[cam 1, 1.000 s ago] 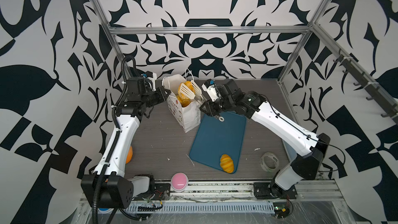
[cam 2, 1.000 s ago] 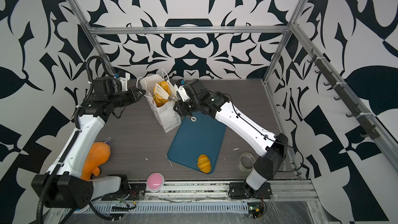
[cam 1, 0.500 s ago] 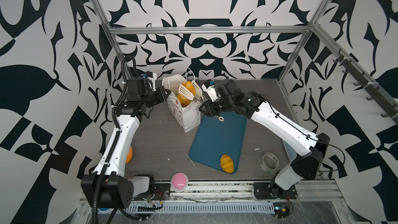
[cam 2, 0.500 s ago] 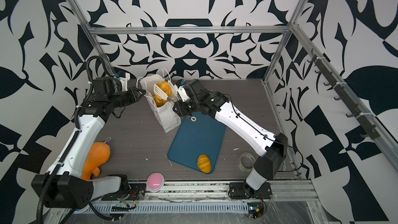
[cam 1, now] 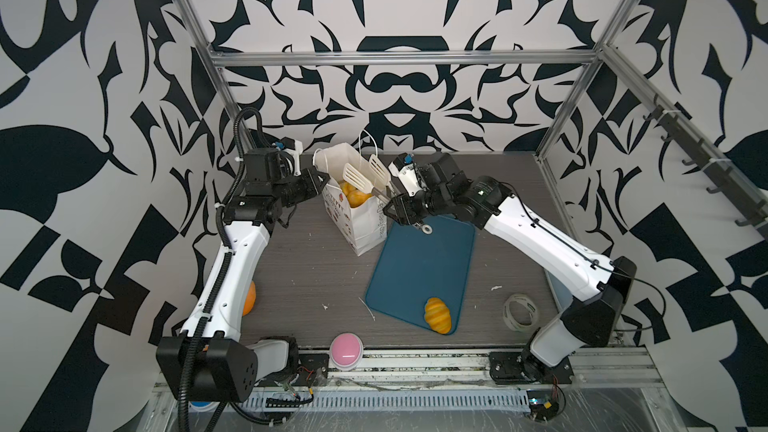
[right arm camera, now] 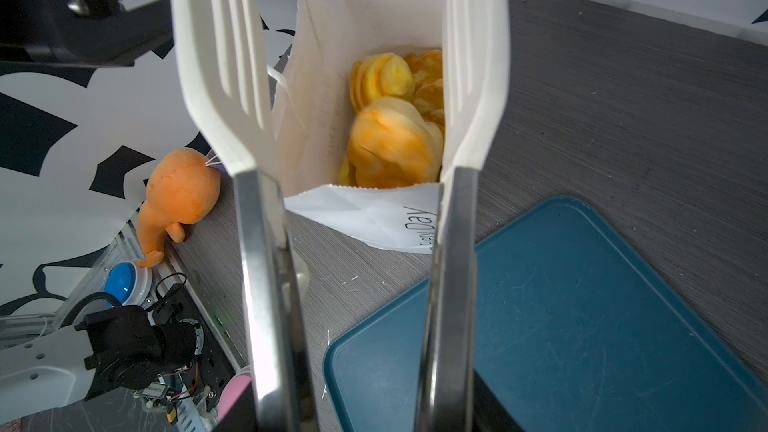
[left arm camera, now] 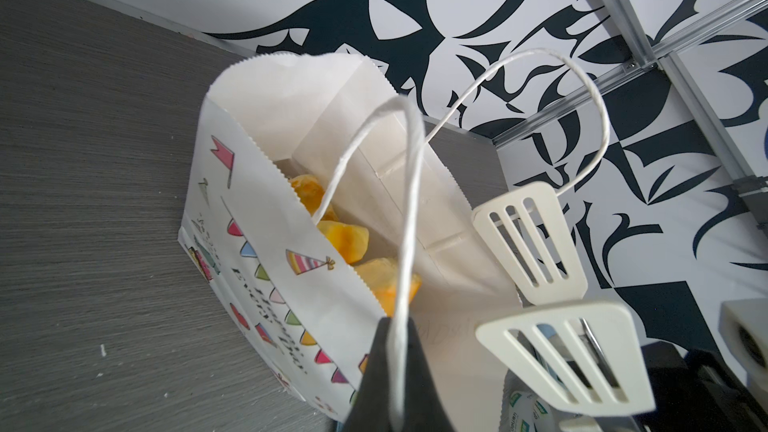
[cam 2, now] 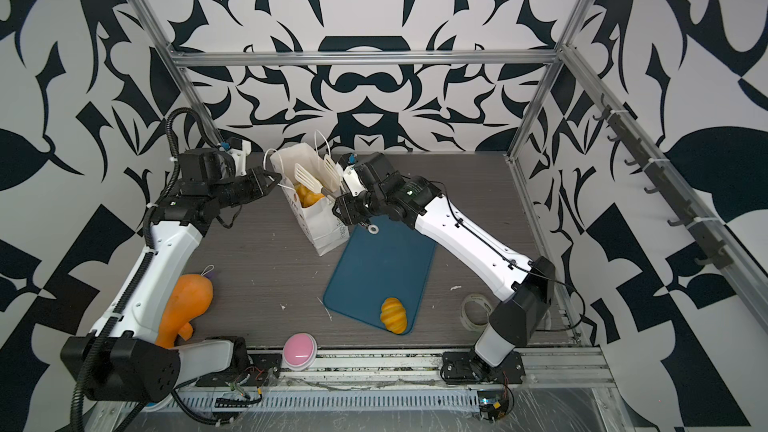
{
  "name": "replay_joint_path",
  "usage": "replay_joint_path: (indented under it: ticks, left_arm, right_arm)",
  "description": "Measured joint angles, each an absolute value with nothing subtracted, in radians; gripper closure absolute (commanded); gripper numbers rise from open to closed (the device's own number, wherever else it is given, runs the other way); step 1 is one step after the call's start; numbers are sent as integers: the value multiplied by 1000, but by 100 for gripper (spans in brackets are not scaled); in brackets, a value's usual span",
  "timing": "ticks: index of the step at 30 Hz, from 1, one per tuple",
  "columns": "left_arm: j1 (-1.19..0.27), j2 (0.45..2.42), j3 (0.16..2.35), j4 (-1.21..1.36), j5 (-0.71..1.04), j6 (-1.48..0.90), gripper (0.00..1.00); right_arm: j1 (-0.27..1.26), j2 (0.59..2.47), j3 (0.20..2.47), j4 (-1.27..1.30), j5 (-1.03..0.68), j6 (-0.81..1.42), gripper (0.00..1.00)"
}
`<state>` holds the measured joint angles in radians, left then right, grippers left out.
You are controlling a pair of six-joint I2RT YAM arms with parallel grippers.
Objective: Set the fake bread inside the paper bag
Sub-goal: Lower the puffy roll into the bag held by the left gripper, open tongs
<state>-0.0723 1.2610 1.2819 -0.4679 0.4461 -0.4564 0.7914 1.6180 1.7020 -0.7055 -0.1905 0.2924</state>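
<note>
your left gripper (cam 1: pixel 321 177) is pinched shut on the cord handle (left arm camera: pixel 405 201) of the upright paper bag (cam 1: pixel 362 224), mouth up with fake bread (cam 1: pixel 355 198) piled inside, spread tongs (cam 1: pixel 365 174) over it clamped in your right gripper (cam 1: pixel 398 211), and one croissant (cam 1: pixel 437 315) lying roughly front-to-back on the blue board (cam 1: pixel 424 259)

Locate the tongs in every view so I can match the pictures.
In a top view: tongs just left of centre, heads at the bag mouth.
In a top view: tongs at the bag mouth too, further left.
Left wrist: two slotted heads beside the bag.
Right wrist: arms in the foreground, heads flanking the bag.
Shared landmark: the bag.
</note>
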Motion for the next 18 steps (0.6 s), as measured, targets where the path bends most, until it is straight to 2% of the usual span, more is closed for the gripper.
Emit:
replay_joint_path:
  ticks: [18]
  left_arm:
    - [-72, 1261, 1282, -468, 447, -456, 100]
  right_arm:
    - [792, 1582, 1702, -706, -215, 311, 50]
